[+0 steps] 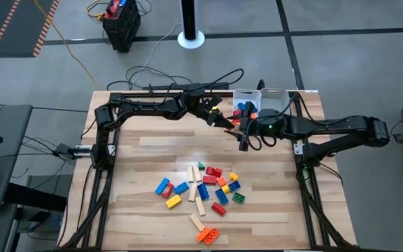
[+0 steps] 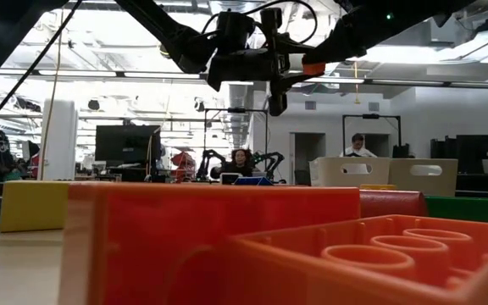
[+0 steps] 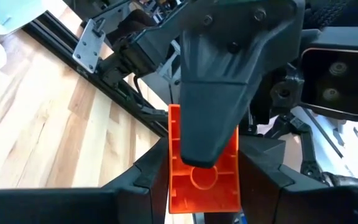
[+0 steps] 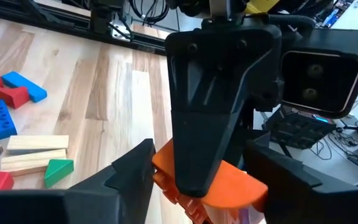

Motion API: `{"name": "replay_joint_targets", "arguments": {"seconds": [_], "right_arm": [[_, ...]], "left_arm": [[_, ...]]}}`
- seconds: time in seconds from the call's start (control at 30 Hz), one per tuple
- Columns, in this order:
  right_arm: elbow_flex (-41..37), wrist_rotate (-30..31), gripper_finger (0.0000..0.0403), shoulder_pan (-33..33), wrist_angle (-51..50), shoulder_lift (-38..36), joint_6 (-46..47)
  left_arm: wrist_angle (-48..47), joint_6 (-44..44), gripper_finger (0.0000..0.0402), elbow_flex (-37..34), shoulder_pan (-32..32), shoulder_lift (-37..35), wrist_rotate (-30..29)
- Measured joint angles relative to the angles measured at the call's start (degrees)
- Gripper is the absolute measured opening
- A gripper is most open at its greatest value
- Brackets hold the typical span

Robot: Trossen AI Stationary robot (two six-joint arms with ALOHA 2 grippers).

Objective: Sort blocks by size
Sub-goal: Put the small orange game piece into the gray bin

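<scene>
Here, mid-air handover near white trays [image 1: 261, 98] at bench's 1 o'clock: left end effector [image 1: 227, 123] and right end effector [image 1: 244, 133] both clamped on orange block [image 3: 202, 163]. Advice: release one side only once other grip secure.

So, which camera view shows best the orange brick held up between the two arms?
The left wrist view: the orange brick fills the middle, hollow underside visible, in the left gripper's jaws. The right wrist view shows it half hidden; the high view only a speck between the arms; the low view a sliver overhead.
</scene>
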Motion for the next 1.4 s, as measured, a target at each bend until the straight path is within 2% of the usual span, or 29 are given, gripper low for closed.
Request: {"name": "replay_joint_targets", "arguments": {"seconds": [0.17,0.43,0.7,0.8,0.93,1.07,1.2,1.27,1.4], "right_arm": [[0.1,0.0,0.0212,-0.2,-1.2,0.1,0.0],[0.0,2.7,0.0185,-0.2,-4.8,0.0,2.2],[-0.2,3.5,0.0114,-0.9,-13.8,-2.2,8.2],[-0.1,4.6,0.0113,-1.9,-17.6,-4.1,10.9],[-0.1,10.7,0.013,-4.5,-26.5,-6.9,18.5],[-0.1,13.7,0.0144,-10.8,-37.5,-8.7,30.4],[-0.1,13.4,0.013,-18.0,-47.1,-7.9,39.3],[-0.1,12.7,0.0122,-20.9,-48.7,-7.1,39.7],[-0.1,11.3,0.0125,-25.8,-48.3,-5.3,37.5]], "left_arm": [[-0.2,-0.3,0.0147,0.0,0.0,0.0,-0.5],[0.0,-0.6,0.0179,0.0,0.6,0.0,-1.3],[0.8,-0.7,0.0209,0.0,3.9,-0.6,0.4],[0.3,-0.2,0.0211,0.1,5.0,-0.7,0.8],[-3.7,3.9,0.0212,0.1,5.8,-0.7,-1.0],[-17.0,14.7,0.0212,0.1,5.3,-2.4,-8.9],[-31.9,26.0,0.0212,0.0,2.9,-4.6,-24.1],[-36.0,30.2,0.0212,0.0,1.8,-5.6,-29.2],[-40.7,35.9,0.0212,0.0,0.2,-8.0,-34.6]]}}
